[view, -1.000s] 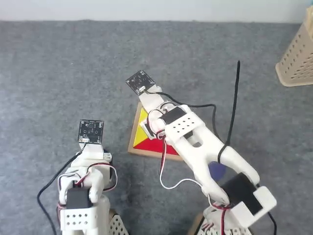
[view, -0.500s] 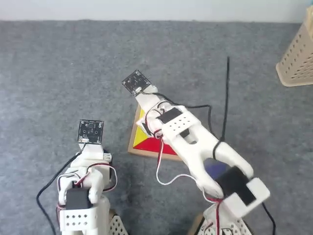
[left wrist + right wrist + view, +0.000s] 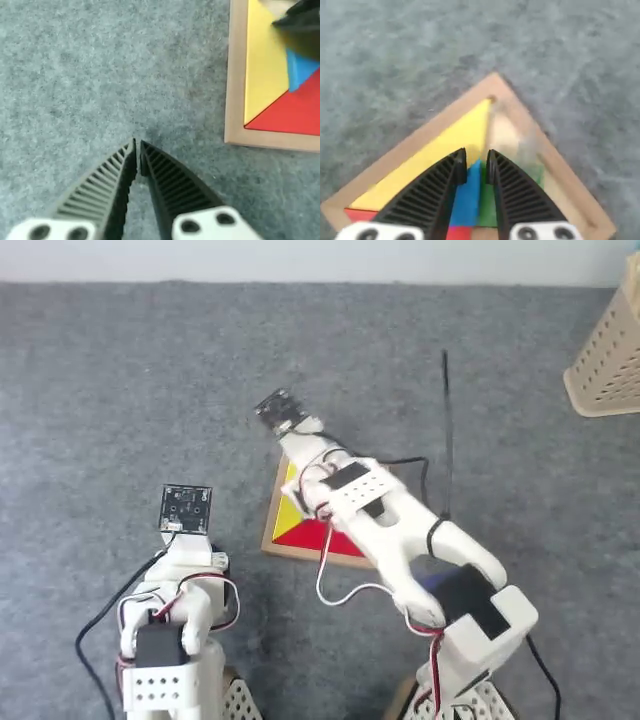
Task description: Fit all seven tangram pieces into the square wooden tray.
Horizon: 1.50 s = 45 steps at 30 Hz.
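Observation:
The square wooden tray [image 3: 271,527] lies on the grey carpet, mostly under my right arm [image 3: 400,530]. A yellow triangle [image 3: 288,502] and a red piece [image 3: 305,535] show in it. In the right wrist view my right gripper [image 3: 475,154] hovers over the tray [image 3: 517,107], open by a narrow gap with nothing between the fingers. Beneath it lie the yellow triangle [image 3: 450,142], a blue piece [image 3: 469,192], a green piece [image 3: 487,200] and a bare wood patch [image 3: 502,132]. My left gripper [image 3: 138,146] is shut over the carpet beside the tray [image 3: 235,90].
A beige slatted basket [image 3: 610,350] stands at the far right edge. A thin black cable [image 3: 445,430] rises beside the right arm. A sliver of blue [image 3: 433,583] peeks out under that arm. My left arm [image 3: 170,620] sits at the near left.
My right arm has swung a little to the left over the tray, and its cable moved with it. The left arm has stayed still.

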Each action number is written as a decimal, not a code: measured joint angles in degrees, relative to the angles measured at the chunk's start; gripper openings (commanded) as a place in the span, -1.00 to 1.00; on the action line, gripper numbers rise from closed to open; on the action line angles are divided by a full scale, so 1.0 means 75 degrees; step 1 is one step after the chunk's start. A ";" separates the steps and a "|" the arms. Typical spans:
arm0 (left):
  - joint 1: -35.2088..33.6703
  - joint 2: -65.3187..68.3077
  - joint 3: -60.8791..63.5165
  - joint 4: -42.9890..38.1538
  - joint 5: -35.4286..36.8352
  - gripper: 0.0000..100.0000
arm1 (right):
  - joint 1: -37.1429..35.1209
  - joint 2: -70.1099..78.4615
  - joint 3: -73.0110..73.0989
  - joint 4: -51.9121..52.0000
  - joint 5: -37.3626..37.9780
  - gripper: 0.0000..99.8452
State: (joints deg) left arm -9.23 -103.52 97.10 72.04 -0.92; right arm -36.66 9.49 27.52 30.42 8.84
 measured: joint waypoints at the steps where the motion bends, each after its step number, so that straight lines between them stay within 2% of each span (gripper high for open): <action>1: 0.0000 0.0000 0.0000 0.0000 0.0000 -0.97 | 0.0094 0.0000 -0.0012 0.0000 -0.0141 -0.87; 11: 0.0000 0.0000 0.0000 0.0000 0.0000 -0.97 | 0.0481 0.0000 -0.0164 0.0316 -0.0363 -0.87; 17: 0.0000 0.0000 0.0000 0.0000 0.0000 -0.97 | 0.0563 0.0000 -0.0164 0.0527 -0.0399 -0.98; 24: 0.0000 0.0000 0.0000 0.0000 0.0000 -0.97 | 0.1547 -0.0633 -0.0234 0.1313 -0.0445 -0.96; 27: 0.0000 0.0000 0.0000 0.0000 0.0000 -0.97 | 0.1629 -0.0738 -0.0258 0.1383 -0.0457 -0.95; 35: 0.0000 0.0000 0.0000 0.0000 0.0000 -0.97 | 0.1594 -0.0750 -0.0445 0.2040 -0.0457 -0.55; 45: 0.0012 0.0000 0.0000 0.0000 0.0000 -0.97 | 0.1266 -0.0270 -0.0457 0.1641 -0.0469 -0.54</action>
State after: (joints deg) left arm -9.14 -103.52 97.10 72.04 -0.92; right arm -27.16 7.47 24.09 42.73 5.32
